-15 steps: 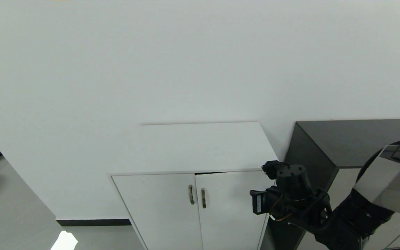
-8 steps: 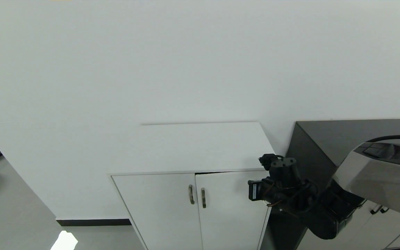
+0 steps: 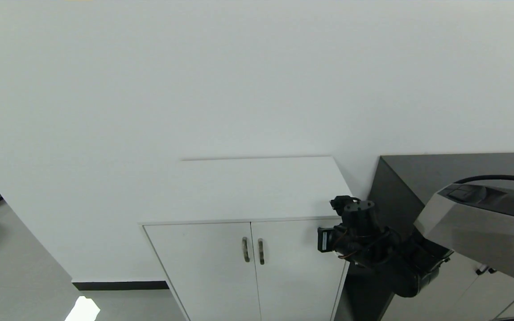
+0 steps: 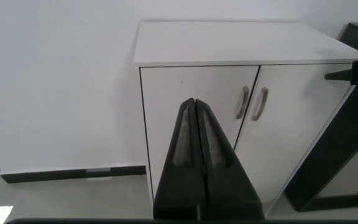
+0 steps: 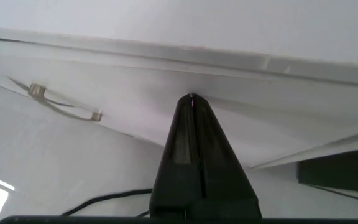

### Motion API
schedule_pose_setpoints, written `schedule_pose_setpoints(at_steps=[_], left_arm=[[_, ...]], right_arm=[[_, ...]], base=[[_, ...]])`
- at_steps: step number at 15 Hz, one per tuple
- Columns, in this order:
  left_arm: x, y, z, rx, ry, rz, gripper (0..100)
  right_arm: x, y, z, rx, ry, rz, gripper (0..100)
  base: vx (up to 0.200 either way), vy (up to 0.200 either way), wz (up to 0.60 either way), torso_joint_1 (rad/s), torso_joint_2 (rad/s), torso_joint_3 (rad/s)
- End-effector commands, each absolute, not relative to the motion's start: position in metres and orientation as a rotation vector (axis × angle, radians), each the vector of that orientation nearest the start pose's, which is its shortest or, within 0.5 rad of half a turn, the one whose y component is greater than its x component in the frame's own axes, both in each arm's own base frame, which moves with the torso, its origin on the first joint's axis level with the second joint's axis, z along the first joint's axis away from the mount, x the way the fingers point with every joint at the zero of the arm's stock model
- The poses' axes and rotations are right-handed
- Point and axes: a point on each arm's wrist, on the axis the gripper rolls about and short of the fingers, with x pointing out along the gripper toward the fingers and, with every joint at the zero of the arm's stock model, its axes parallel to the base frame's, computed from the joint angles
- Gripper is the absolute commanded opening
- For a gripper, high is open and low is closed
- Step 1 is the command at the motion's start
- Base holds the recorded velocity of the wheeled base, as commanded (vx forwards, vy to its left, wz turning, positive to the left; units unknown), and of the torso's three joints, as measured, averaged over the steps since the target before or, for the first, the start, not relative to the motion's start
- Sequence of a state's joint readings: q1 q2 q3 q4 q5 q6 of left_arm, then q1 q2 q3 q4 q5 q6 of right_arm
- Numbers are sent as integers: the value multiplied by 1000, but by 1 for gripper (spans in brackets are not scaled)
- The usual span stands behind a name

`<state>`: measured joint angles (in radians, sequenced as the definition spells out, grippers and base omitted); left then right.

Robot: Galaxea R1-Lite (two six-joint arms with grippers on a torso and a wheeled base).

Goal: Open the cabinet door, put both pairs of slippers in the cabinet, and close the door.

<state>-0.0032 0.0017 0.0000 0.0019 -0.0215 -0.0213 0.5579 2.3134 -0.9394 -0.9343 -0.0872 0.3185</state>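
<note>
Change: the dark slit along the top of the right door (image 3: 297, 272) is gone and the door now sits flush; the right arm (image 3: 373, 254) has come in closer to the cabinet (image 3: 257, 191).
Right tool (image 5: 192, 102): fingers pressed together and holding nothing, tip up at the top edge of the right door on its hinge side.
Left tool (image 4: 194, 109): fingers together as well, empty, standing well back and facing the left door (image 4: 191, 124).
Cabinet: against the wall, both doors shut, just beside a dark sideboard (image 3: 440, 178) on the robot's right.
Handles (image 3: 261, 252): two upright bars side by side at the centre seam, long axis vertical.
Key relation: the handles lie to the robot's left of the right tool, across most of the right door's width; the right arm is the nearer one.
Step, as I judge it: a closing push on the right door, looking finished.
Next move, my guess: back the right tool straight off the panel so the door isn't dragged open.
</note>
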Motion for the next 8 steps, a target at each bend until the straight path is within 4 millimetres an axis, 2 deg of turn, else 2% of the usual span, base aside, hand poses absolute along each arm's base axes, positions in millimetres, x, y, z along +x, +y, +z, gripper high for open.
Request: schedule_pose_setpoints(at_steps=[1,5,8], left_arm=[[-23,0,75,-22,6,-24,0],[-23,0,75,-22,5,-24,0],[-23,0,75,-23,5,-24,0]], right_arm=[[349,212,17,168,493,382,0],[353,214,19,164,506,378,0],[337,212,27,155,518,394,0]], base=[[0,0,0,0,0,0],[0,0,0,0,0,0],[0,0,0,0,0,0]])
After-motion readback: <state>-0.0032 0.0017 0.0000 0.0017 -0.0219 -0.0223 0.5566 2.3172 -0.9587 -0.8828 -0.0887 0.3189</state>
